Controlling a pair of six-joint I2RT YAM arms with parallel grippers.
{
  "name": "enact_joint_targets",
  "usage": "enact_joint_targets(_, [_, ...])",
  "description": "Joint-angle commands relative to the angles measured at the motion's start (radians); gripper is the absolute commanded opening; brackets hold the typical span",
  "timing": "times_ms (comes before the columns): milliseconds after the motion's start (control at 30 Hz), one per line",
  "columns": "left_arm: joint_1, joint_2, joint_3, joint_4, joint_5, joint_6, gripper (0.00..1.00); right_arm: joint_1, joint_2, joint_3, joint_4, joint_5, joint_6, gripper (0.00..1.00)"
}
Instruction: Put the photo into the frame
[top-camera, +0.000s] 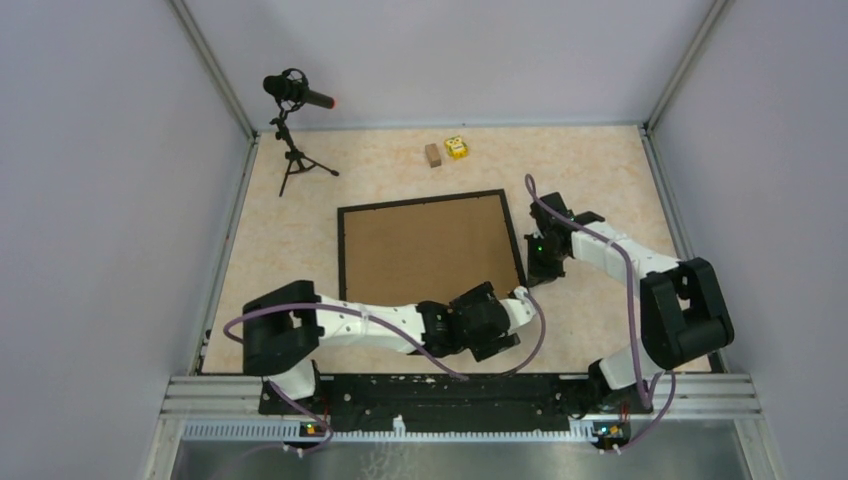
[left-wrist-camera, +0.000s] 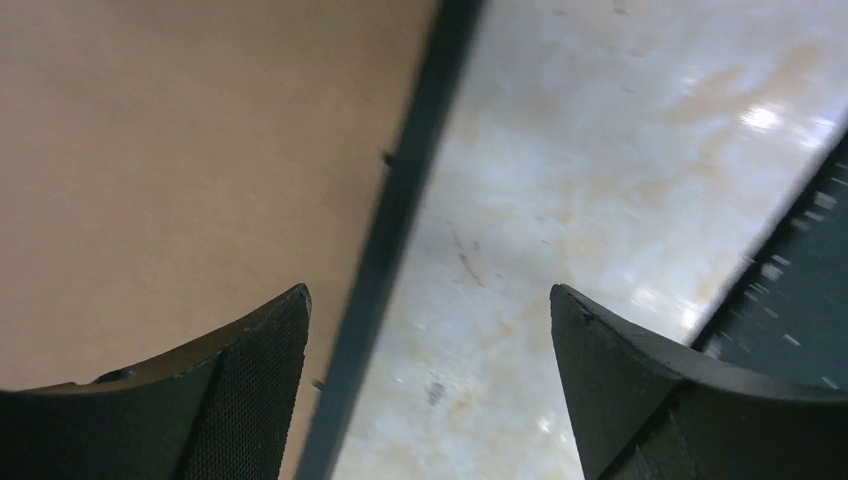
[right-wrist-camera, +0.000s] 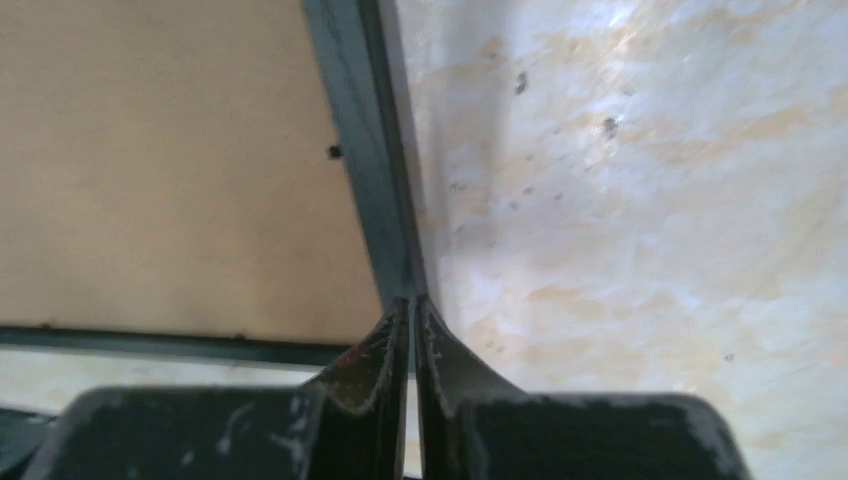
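Note:
The frame (top-camera: 341, 255) lies flat on the table, a thin black rectangle filled by a brown backing board (top-camera: 430, 250). The photo is hidden from every view. My left gripper (top-camera: 518, 305) hovers at the frame's near right corner. In the left wrist view it (left-wrist-camera: 428, 290) is open, with the frame's bar (left-wrist-camera: 400, 200) running between its fingers (left-wrist-camera: 250, 370) and nothing touching them. My right gripper (top-camera: 537, 275) is at the frame's right side. In the right wrist view it (right-wrist-camera: 412, 300) is shut, its tips meeting at the frame's bar (right-wrist-camera: 355, 120) beside the board (right-wrist-camera: 160, 150).
A microphone on a tripod (top-camera: 295, 95) stands at the far left. A small brown block (top-camera: 433, 155) and a yellow object (top-camera: 456, 147) lie beyond the frame. Marbled table (top-camera: 600, 180) stretches to the right wall. The black base rail (top-camera: 430, 390) runs along the near edge.

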Motion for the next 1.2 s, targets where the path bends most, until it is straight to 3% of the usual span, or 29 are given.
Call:
enact_joint_targets(0, [-0.027,0.099,0.092,-0.035,-0.3,0.02,0.92,0.002,-0.087,0.088,-0.048,-0.067,0.046,0.0])
enact_joint_targets(167, [-0.051,0.206,0.139,-0.051,-0.483,0.098,0.92,0.002,-0.127,0.119,-0.096,-0.053,0.055,0.0])
enact_joint_targets(300, [-0.06,0.184,0.11,-0.034,-0.422,0.087,0.91,0.001,-0.1,0.112,-0.091,-0.074,0.036,0.01])
enact_joint_targets(367, [-0.058,0.093,0.041,-0.004,-0.284,0.062,0.92,0.001,-0.058,0.107,-0.086,-0.105,0.005,0.33])
enact_joint_targets(400, [-0.057,0.043,0.002,0.021,-0.211,0.058,0.92,0.001,-0.035,0.102,-0.079,-0.13,-0.01,0.42])
enact_joint_targets(467, [-0.042,-0.044,-0.062,0.036,-0.108,0.033,0.92,0.001,0.022,0.117,-0.095,-0.159,-0.054,0.54])
enact_joint_targets(567, [0.002,-0.154,-0.123,0.034,0.086,-0.021,0.93,-0.012,0.127,0.187,-0.141,-0.209,-0.118,0.59])
enact_joint_targets(667, [0.026,-0.245,-0.181,0.061,0.183,-0.034,0.93,-0.026,0.208,0.223,-0.142,-0.252,-0.15,0.56])
enact_joint_targets(767, [0.036,-0.302,-0.219,0.079,0.211,-0.029,0.93,-0.04,0.288,0.253,-0.148,-0.292,-0.177,0.35])
enact_joint_targets(1067, [0.037,-0.246,-0.193,0.067,0.233,0.02,0.98,-0.044,0.383,0.277,-0.167,-0.214,-0.213,0.31])
enact_joint_targets(1167, [0.037,-0.177,-0.153,0.068,0.194,0.043,0.99,-0.045,0.391,0.282,-0.181,-0.196,-0.207,0.05])
